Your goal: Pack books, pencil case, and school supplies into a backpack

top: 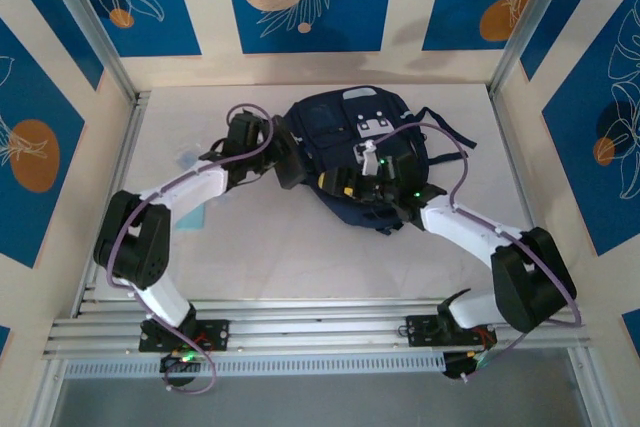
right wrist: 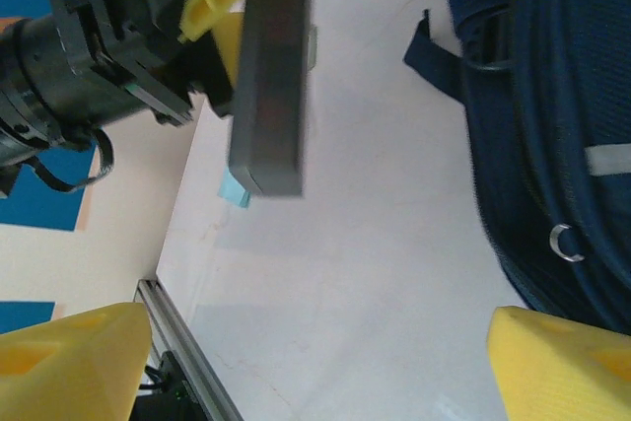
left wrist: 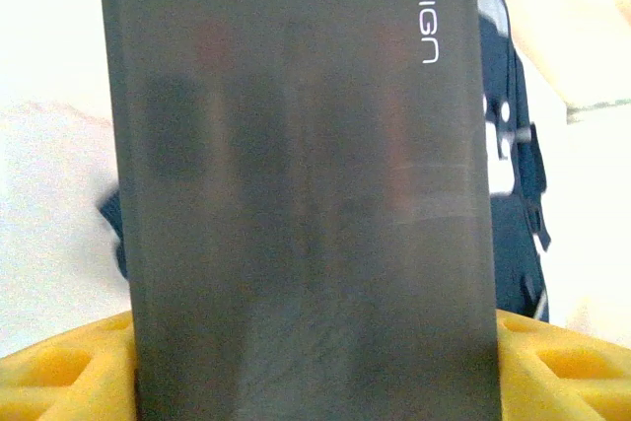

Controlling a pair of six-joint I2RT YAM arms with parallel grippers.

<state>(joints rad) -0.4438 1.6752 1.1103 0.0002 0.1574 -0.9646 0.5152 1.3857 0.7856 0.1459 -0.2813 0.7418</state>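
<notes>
The pencil case (left wrist: 296, 165), a slim oblong of smooth, matte dark-grey material with small white lettering near one edge, is clamped across its width between the hollow-pocketed yellow plastic fingers (left wrist: 59, 367) of the left gripper (left wrist: 315, 372), whose jaws are partly closed on it. In the top view it is held above the table just at 9 o'clock of the backpack (top: 350, 132). The backpack is a rounded navy woven-fabric bag with white patches and dark straps, lying toward 12 o'clock on the white tabletop (top: 300, 257). The right gripper (right wrist: 315, 362) sits over the bag's 6 o'clock edge, its yellow jaws spread wide with nothing between them. What lies inside the backpack I cannot tell. A corner of a light-blue pad (right wrist: 233, 190) peeks out from behind the case.
</notes>
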